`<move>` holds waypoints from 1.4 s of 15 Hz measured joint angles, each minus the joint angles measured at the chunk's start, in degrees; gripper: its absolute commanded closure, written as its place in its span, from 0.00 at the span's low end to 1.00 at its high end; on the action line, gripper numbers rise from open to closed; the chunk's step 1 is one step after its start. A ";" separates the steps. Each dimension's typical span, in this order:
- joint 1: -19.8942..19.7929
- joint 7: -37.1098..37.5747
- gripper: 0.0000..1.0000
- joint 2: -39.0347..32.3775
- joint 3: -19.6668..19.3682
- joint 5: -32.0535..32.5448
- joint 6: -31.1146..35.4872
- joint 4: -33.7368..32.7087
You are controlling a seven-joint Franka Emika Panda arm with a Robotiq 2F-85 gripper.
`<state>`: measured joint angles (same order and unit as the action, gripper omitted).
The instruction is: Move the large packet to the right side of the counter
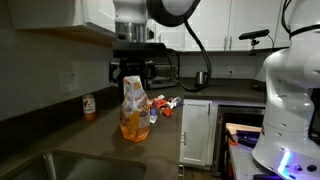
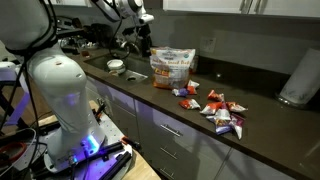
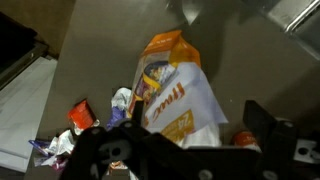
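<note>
One large packet (image 1: 133,112) stands upright on the bench (image 1: 100,140), roughly mid-run. It is a clear, crinkly bag with orange-yellow contents low down and red and white print nearer the top. In the exterior view from the opposite end (image 2: 172,66) it stands back from the front edge.

Gripper (image 1: 132,80) hangs beside the packet, on the sink side, pointing down, fingers set wide. The fingertips reach about level with the bag's top edge. Wrist view agrees: the dark fingers enter from the bottom of the frame, spread apart, with the packet (image 3: 178,100) beyond them. Cannot tell whether either finger touches the plastic. The bag shows no lift or tilt.

Several small packets (image 1: 163,105), red and white, lie loose just beside the large one. In an exterior view (image 2: 222,112) they trail off along the bench away from it. The wrist view catches a few (image 3: 80,115) off to one side.

Sink (image 1: 55,165) is set in the bench on the opposite side of the packet from the small ones, well apart from it. A small can (image 1: 89,107) with a red label stands near the back wall behind the packet.
</note>
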<state>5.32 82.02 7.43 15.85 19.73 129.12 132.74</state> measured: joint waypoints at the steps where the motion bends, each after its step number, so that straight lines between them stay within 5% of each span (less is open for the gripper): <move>1: -0.09 3.61 0.00 -0.61 -0.27 4.23 0.83 -0.03; 2: -0.11 7.24 0.25 -1.15 -0.50 8.68 1.00 -0.15; 6: 0.15 17.62 0.47 -2.58 -0.86 19.72 -2.15 -0.83; 13: 2.58 18.24 0.93 -2.32 -0.93 18.54 -7.81 -2.97; 21: 2.69 18.13 0.94 -0.65 -1.18 16.45 -8.04 -2.93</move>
<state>8.00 100.15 6.78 14.67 36.18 121.07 129.81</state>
